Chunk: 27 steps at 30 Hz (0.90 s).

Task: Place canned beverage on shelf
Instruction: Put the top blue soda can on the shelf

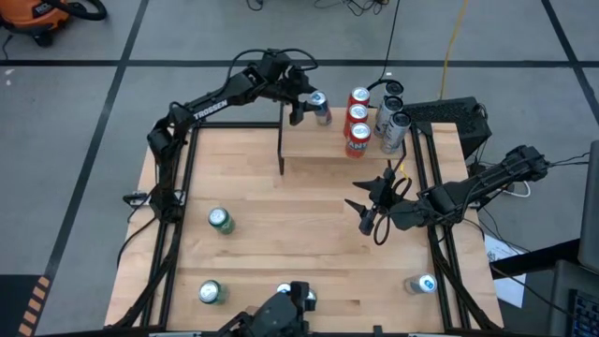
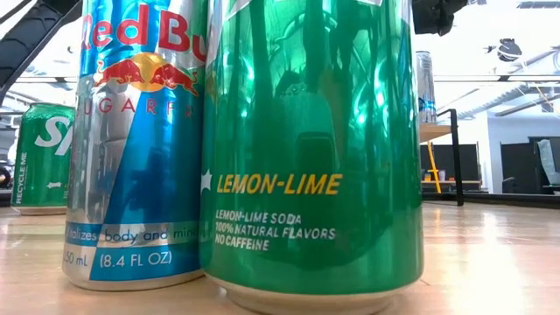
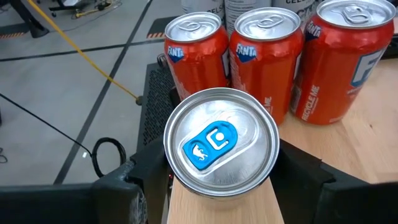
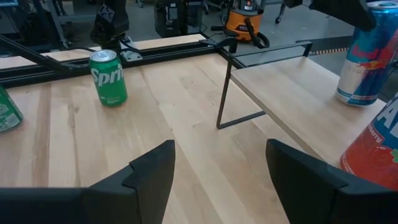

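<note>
Two arms are over the table point(image 1: 281, 206) right now. Left end effector point(image 1: 307, 108) is up at the far edge, sitting at the left end of the shelf point(image 1: 318, 150), and its fingers are wrapped around a slim silver-and-blue energy drink can point(image 1: 320, 108). From the left wrist view that can point(image 3: 221, 143) is upright, blue pull tab on top, and its base looks like it's sitting on the shelf board, though I can't swear it's fully resting there. So that one is clamped on the can.

Right next to it on the shelf are three orange Fanta cans point(image 1: 357, 120) in a row, with three silver cans point(image 1: 391, 122) just beyond them toward the right end.

Right end effector point(image 1: 370, 211) hangs over the table in front of the shelf, fingers spread apart with nothing between them; its wrist view shows a Sprite can point(image 4: 108, 78) standing well off on the wood.

More green cans are scattered around: one mid-left point(image 1: 221, 221), one at the near left point(image 1: 210, 292). Another energy drink can point(image 1: 423, 284) sits near the right corner.
</note>
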Tool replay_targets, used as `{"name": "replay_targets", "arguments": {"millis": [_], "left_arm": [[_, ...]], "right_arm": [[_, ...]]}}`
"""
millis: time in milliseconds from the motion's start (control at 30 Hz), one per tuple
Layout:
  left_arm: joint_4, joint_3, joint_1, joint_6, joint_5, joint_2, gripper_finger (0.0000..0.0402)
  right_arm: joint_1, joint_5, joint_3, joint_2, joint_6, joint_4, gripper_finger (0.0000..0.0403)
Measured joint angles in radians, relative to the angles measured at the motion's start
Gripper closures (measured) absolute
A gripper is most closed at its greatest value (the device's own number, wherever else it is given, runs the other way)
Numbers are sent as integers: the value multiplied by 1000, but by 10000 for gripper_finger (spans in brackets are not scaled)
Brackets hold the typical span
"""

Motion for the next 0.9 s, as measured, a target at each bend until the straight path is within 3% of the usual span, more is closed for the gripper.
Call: {"name": "replay_targets", "arguments": {"millis": [300, 633, 900], "left_arm": [[31, -2, -17, -12, 0, 4, 180], [12, 10, -21, -68, -28, 8, 124], [23, 69, -28, -71, -28, 6, 108]], "right_arm": [[0, 0, 0, 0, 0, 0, 161], [0, 0, 0, 0, 0, -7, 161], [0, 0, 0, 0, 0, -8, 161]]}}
